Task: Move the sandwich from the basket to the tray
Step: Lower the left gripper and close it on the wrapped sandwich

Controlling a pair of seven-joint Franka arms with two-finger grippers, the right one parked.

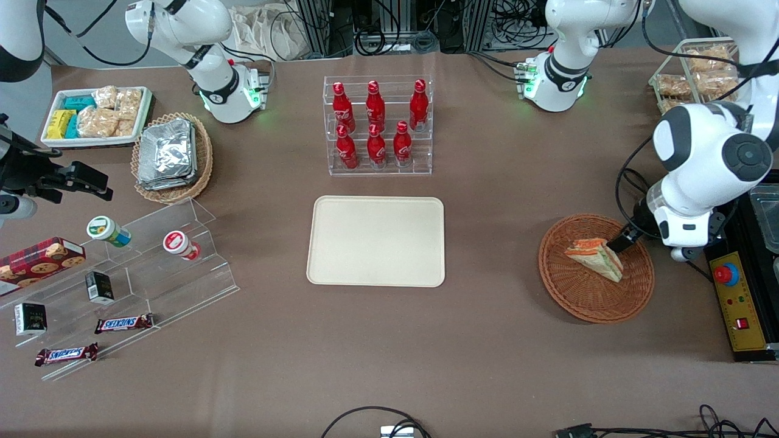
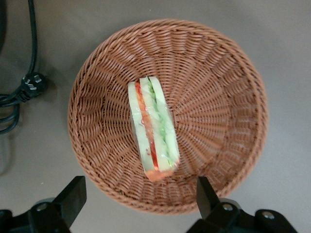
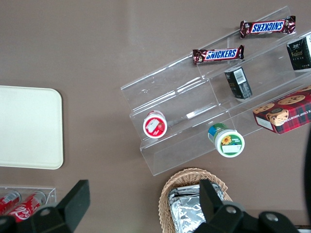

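Brown table (image 1: 487,340), one sandwich (image 2: 152,128) in one basket (image 2: 218,97) — gripper (image 2: 138,194) above, fingers (image 2: 73,194) open, one bare tray (image 1: 376,240).

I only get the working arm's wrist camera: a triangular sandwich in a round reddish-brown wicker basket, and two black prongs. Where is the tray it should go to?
Observer: The flat cream-beige rectangular tray lies mid-table, away from the round reddish-brown wicker basket, toward the parked arm's end.
Operator: Is anything on it?
Observer: No, its surface is bare. A clear rack of red bottles stands farther from the front camera than the tray.
Operator: And those prongs?
Observer: They are the fingers of the open gripper, which hangs well above the basket and the triangular wedge sandwich.
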